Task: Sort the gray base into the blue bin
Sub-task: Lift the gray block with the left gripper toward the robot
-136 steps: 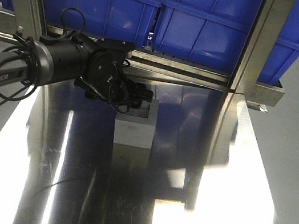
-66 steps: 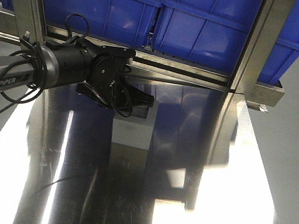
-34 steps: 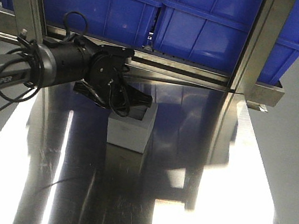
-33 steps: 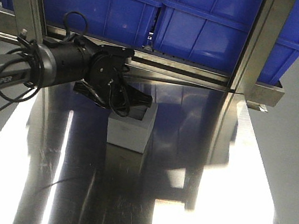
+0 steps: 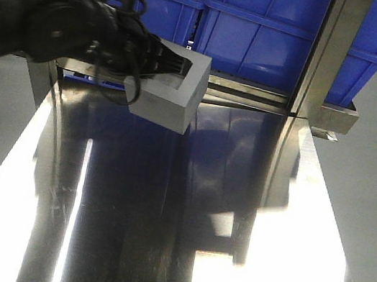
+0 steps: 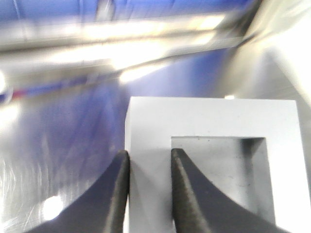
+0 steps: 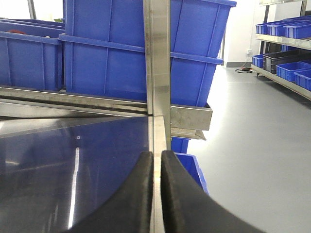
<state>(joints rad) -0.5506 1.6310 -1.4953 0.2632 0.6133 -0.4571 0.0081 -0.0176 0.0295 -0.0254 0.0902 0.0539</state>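
The front view is looking down along the steel table [image 5: 154, 252] toward the blue bins [image 5: 266, 30]. The left wrist view is peering close past the left gripper [image 6: 149, 153] at the gray base [image 6: 209, 116] — the right wrist view, low, is facing those same bins.

The polished steel worktop [image 5: 154, 252] is running away from the camera, mirroring bright light in patches at both sides and a dark bluish band down its middle. Along its far edge a raised steel shelf [image 5: 255, 93] is carrying blue bins [image 5: 265, 38] side by side, and a steel post [image 5: 327, 56] is standing in front of them.
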